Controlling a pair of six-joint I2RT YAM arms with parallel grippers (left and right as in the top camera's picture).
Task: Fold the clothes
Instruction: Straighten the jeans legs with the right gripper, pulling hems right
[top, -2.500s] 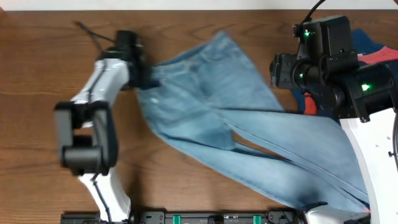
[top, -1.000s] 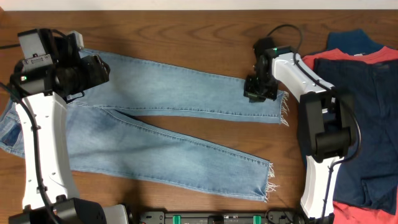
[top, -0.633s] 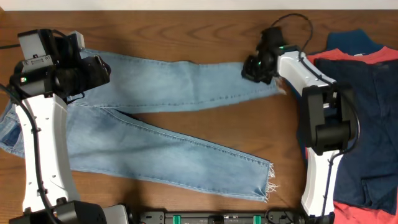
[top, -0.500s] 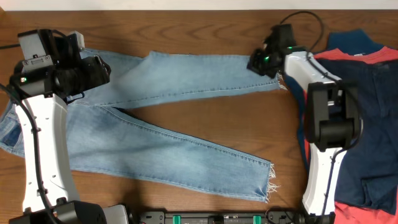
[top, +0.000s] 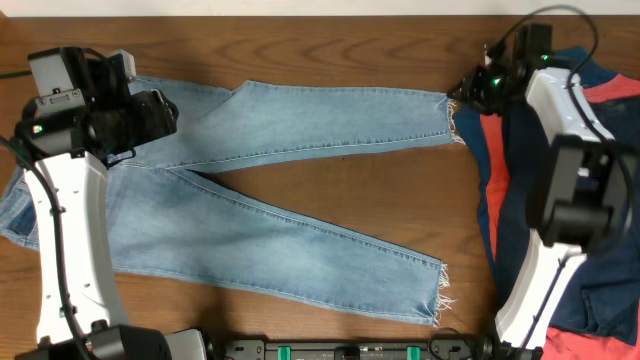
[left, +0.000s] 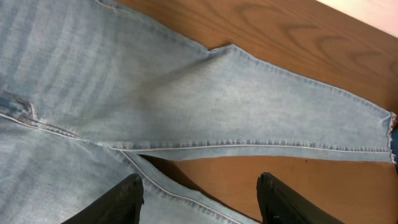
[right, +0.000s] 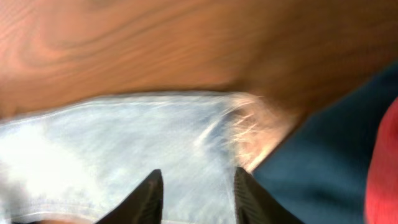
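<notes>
The jeans (top: 300, 130) lie on the surface (top: 350, 40) beneath our released left end effector (left: 198, 196), hem before the right end effector (right: 194, 186), whose grip we cannot tell; tugging could drag 1 leg onto the navy garment (right: 336, 143)

Jeans (top: 300, 125) spread flat, right end effector (top: 466, 93) seemingly at hem

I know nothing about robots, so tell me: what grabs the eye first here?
Light-blue jeans sprawl across the wooden table, legs splayed in a V with frayed hems. The right arm's fingers hover at the upper leg's hem, and a navy and red-orange clothes pile lies at the right edge.
</notes>
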